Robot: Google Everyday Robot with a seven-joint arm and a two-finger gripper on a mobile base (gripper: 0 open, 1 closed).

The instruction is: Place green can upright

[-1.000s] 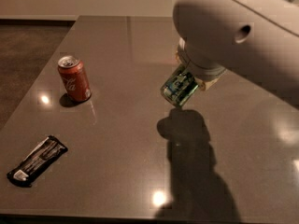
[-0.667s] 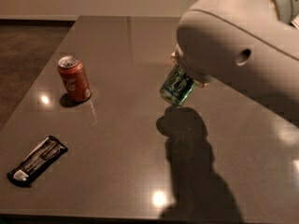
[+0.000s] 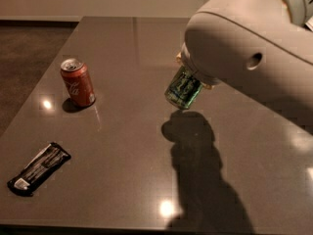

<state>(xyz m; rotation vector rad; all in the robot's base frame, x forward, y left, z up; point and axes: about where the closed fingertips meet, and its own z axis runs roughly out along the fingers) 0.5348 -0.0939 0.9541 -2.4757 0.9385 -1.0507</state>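
Observation:
The green can (image 3: 182,88), shiny green with a dark and pale pattern, hangs tilted in the air above the middle of the dark table (image 3: 127,160), its lower end pointing down and left. My gripper (image 3: 191,75) holds its upper part; the big pale arm housing (image 3: 249,53) hides most of the gripper. The can's shadow lies on the table just below it.
A red cola can (image 3: 77,82) stands upright at the left of the table. A black snack packet (image 3: 39,168) lies flat near the front left corner. The table's left edge borders a darker floor (image 3: 24,58).
The arm and the green can have shifted slightly, the can to the left; the can stays tilted in the grip. The red can and the packet have not moved.

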